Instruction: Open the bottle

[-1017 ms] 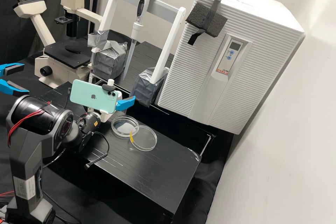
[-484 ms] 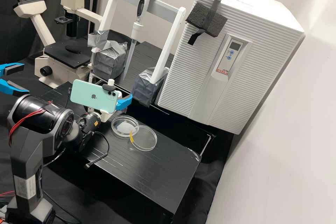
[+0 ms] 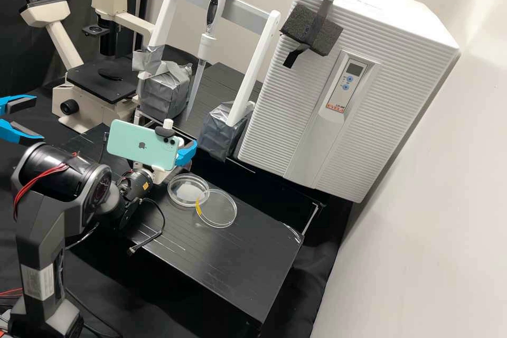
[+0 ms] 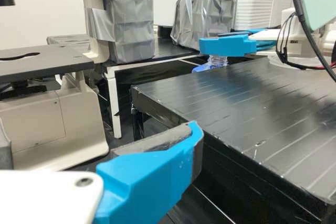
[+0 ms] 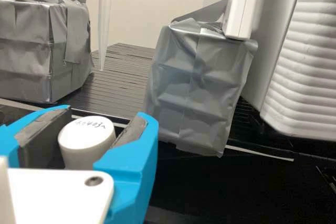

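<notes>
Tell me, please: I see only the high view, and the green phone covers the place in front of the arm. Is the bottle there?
Observer: Yes. The left wrist view shows the top part of a bottle, which looks clear, just below the right claw.
Operator: Is the claw at the cap?
Observer: The right wrist view shows a white cap inside that claw, standing upright. Whether the claw grips it, I cannot tell.
</notes>
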{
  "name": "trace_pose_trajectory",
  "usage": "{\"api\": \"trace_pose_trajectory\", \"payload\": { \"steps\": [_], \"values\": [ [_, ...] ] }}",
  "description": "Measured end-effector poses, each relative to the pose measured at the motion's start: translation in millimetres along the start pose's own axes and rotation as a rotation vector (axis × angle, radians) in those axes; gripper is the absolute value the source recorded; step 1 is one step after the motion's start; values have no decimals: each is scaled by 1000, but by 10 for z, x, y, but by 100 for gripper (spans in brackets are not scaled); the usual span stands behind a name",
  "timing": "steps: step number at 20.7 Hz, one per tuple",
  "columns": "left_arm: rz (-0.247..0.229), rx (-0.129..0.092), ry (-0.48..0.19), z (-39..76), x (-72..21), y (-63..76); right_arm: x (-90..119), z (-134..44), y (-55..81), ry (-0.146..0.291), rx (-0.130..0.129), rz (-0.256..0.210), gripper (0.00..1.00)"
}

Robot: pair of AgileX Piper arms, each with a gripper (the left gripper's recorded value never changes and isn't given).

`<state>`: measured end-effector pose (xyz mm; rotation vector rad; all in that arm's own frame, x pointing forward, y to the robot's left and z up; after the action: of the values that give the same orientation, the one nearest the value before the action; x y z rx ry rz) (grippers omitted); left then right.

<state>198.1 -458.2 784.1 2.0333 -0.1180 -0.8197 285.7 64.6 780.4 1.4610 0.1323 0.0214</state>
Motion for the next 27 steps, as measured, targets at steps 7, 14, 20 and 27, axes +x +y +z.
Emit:
{"api": "trace_pose_trajectory", "payload": {
  "steps": [7,14,20,27],
  "values": [
    [0,0,0,0,0,0,1,18,15,-6,0,5,0],
    [0,0,0,0,0,0,1,18,15,-6,0,5,0],
    [-1,0,-4,6,4,-1,5,16,18,-5,0,7,0],
    [-1,0,-9,17,11,-2,-4,-4,44,2,0,15,0]
  ]
}}
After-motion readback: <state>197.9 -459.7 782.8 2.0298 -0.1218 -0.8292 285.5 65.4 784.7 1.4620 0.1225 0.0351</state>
